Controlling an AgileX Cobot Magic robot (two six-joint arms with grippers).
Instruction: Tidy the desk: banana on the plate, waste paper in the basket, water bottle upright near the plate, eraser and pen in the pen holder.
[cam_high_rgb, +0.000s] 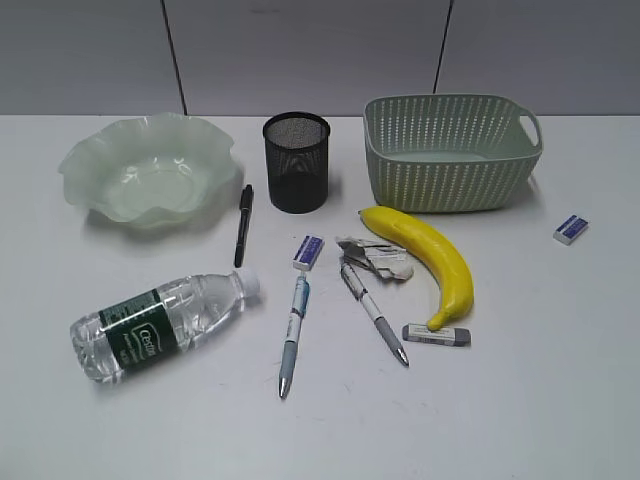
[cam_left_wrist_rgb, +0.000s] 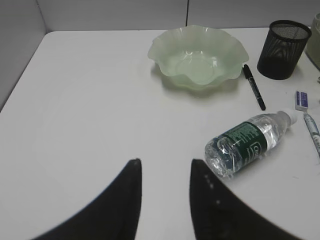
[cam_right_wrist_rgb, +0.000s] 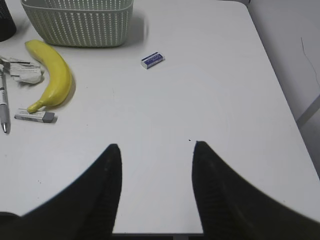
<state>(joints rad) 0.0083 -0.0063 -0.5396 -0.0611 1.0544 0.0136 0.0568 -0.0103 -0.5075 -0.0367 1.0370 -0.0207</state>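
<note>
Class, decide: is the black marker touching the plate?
Apart. The left wrist view shows a strip of white desk between the marker and the plate rim.

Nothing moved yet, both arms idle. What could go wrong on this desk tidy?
1. The clear plastic water bottle lies on its side with bare white desk around it; it may roll when gripped.
2. The crumpled waste paper lies right beside the yellow banana and a grey pen; a grab there may disturb both.
3. The small white eraser lies flat, so the open right tool may slip off it.
</note>
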